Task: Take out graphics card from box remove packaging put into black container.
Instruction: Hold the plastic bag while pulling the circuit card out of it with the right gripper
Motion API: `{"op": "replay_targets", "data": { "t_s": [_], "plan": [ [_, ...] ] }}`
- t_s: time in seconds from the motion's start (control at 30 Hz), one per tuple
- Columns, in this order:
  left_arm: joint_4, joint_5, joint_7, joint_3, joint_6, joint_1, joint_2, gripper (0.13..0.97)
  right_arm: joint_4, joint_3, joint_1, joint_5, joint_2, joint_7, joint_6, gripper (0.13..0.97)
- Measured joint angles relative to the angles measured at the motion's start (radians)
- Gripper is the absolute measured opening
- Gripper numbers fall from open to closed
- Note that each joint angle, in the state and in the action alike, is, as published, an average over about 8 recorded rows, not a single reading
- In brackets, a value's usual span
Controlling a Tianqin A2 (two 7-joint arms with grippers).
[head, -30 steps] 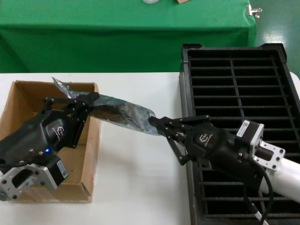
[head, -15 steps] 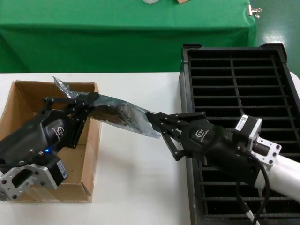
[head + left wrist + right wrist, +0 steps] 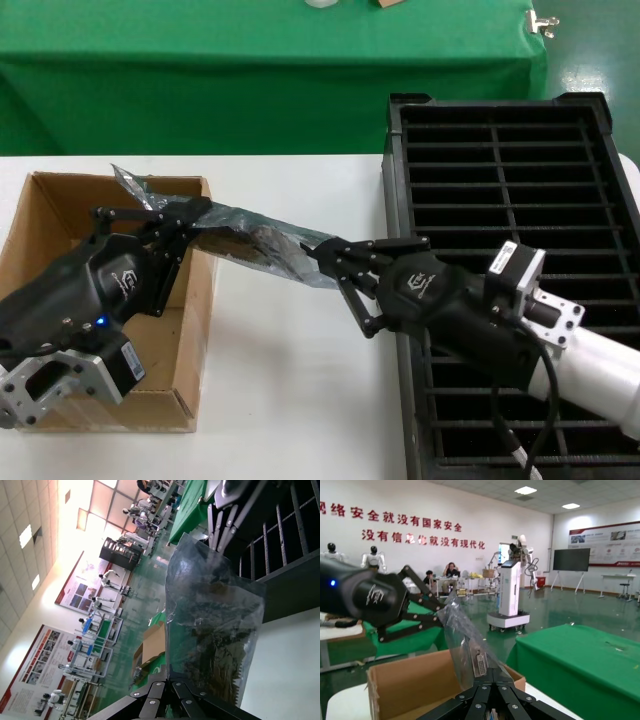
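Packaging: the packaging [image 3: 262,243], a translucent silvery-grey crinkled plastic bag, was stretched in the air between the two grippers, sloping from the box's far right corner down toward the black container; a creased grey tail [image 3: 130,183] stuck up past the left gripper.
Graphics card: the graphics card [image 3: 268,241] lay inside the bag as a dark flat shape; in the right wrist view its narrow silver end bracket with a port [image 3: 479,664] showed through the plastic, just above the fingertips.
Left gripper: the left gripper [image 3: 196,214], black with thin linked fingers, sat over the box's right wall, fingers pressed together on the bag's upper end; the left wrist view showed the fingertips [image 3: 167,685] meeting at the bag's edge.
Right gripper: the right gripper [image 3: 322,252], black and glossy on a white arm, reached from over the container's left edge, fingers [image 3: 489,680] pinched on the bag's lower end.
Box: the box [image 3: 30,228], brown corrugated cardboard, rectangular with plain walls and open top, stood on the white table at the left, partly covered by the left arm.
Black container: the black container [image 3: 520,150], a large black plastic tray with thin ribs forming two columns of narrow slots, sat at the right.
Table: white smooth table [image 3: 290,400], with a green cloth [image 3: 200,90] behind it.
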Motion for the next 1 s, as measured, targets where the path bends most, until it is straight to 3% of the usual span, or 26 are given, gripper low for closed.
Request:
{"op": "replay_targets", "data": {
  "t_s": [0.5,1.0],
  "plan": [
    [0.0,0.0,0.0,0.0,0.0,0.0,0.0,0.139,-0.067,-0.049,0.043,-0.045,-0.051,-0.028,-0.003,0.134],
    [0.0,0.0,0.0,0.0,0.0,0.0,0.0,0.139,-0.144,-0.018,0.071,-0.03,-0.088,-0.045,0.015,0.134]
  ]
}}
